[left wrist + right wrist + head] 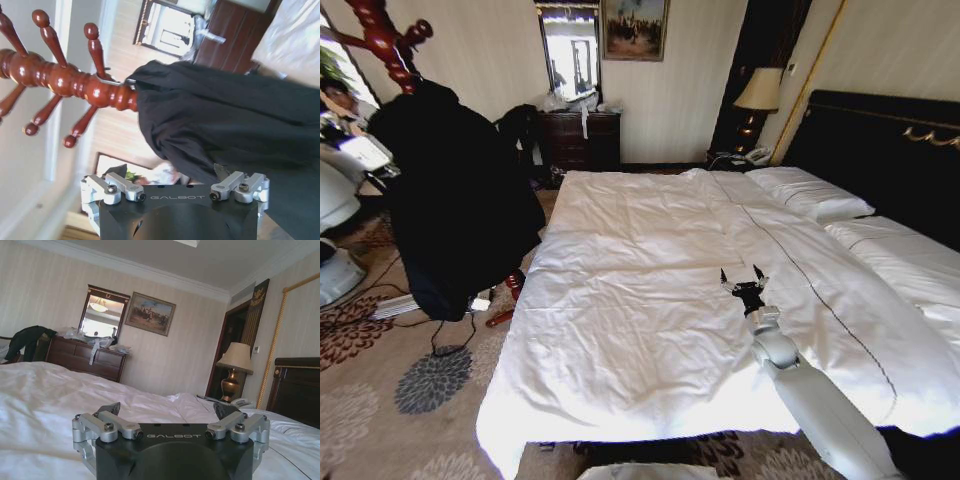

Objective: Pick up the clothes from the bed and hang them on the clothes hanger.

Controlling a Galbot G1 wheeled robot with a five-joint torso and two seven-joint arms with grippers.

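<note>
I saw the black coat (455, 200) hanging on the wooden coat stand (65, 82), my left claw (175, 172) released beside it, and my right claw (744, 277) released over the white bed (630, 300).

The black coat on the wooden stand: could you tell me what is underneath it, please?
The coat covers the stand's pole; a thin metal hook shows at its collar. The hanger's shoulders are hidden.

Over the bed (640, 300) I have open room: my right gripper (744, 277) hovers with fingers spread above bare white duvet. To my left, the coat (455, 200) hanging on the wooden coat stand (65, 82) blocks the way, just beyond my left gripper (177, 175), fingers spread.
</note>
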